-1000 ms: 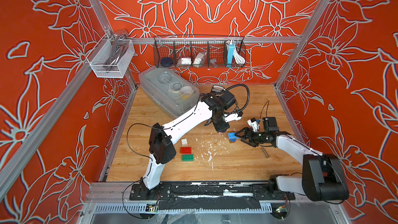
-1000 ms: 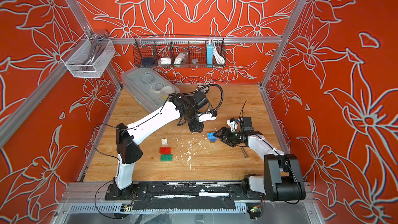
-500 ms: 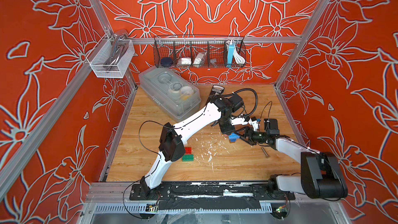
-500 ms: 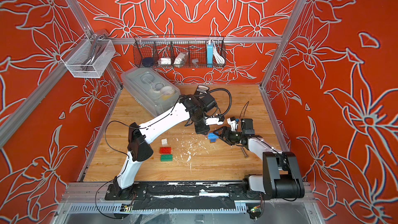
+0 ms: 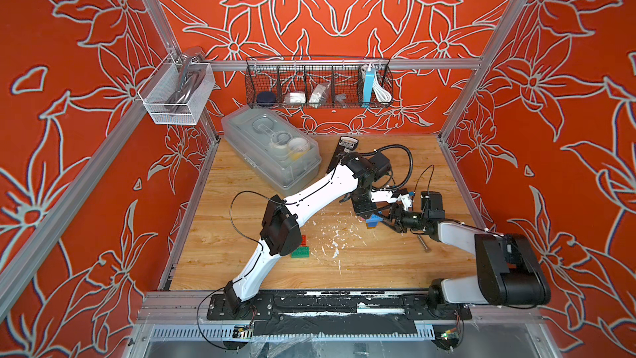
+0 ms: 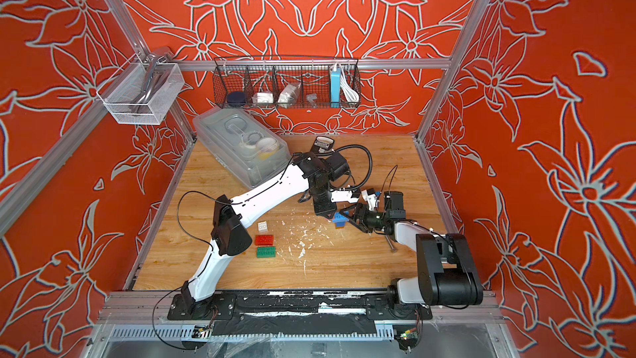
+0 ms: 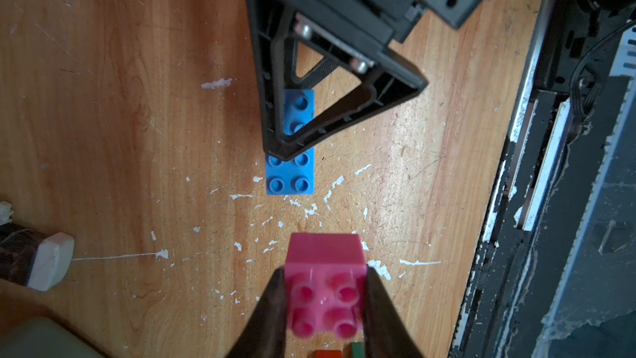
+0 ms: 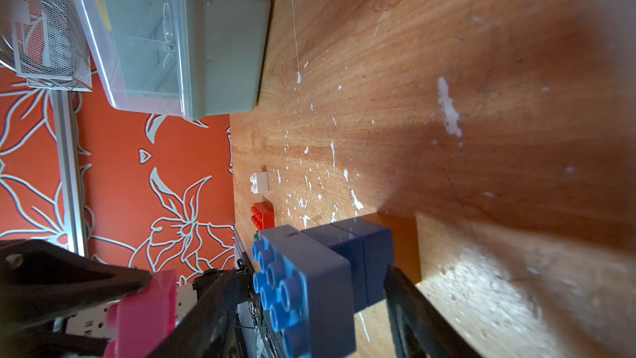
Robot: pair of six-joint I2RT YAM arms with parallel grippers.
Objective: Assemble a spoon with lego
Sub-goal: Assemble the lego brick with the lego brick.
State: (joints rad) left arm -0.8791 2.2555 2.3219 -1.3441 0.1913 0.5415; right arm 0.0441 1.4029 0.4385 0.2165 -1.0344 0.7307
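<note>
Near the middle of the wooden table (image 5: 223,235), toward the right arm's side, both grippers meet over a part-built spoon. The left gripper (image 7: 324,275) is clamped narrowly on a pink brick (image 7: 325,253), studs toward its wrist camera, held in the air just beside the stem. The stem (image 8: 358,263) is a short stack: a wide light blue brick (image 7: 290,177) on top, two dark blue bricks under it, and a brown brick at the base. The right gripper (image 8: 315,272) straddles this stack from top to bottom, jaws partly apart, with one finger (image 7: 270,98) lying across the light blue studs. Whether it actually presses the stack cannot be told. A white brick (image 6: 262,226), a red brick (image 6: 264,240) and a green brick (image 6: 266,252) lie loose near the left arm's elbow, well apart from the stem. The likely trouble is that the upper finger covers part of the studs, so the pink brick could land crooked or knock against it. A loose hold could also let the narrow stem tip under the push. Some things are hard to make out: the brown base shows clearly only in the right wrist view, the pink brick's underside is unseen, and in a top view the left arm (image 5: 309,198) hides the white brick.
</note>
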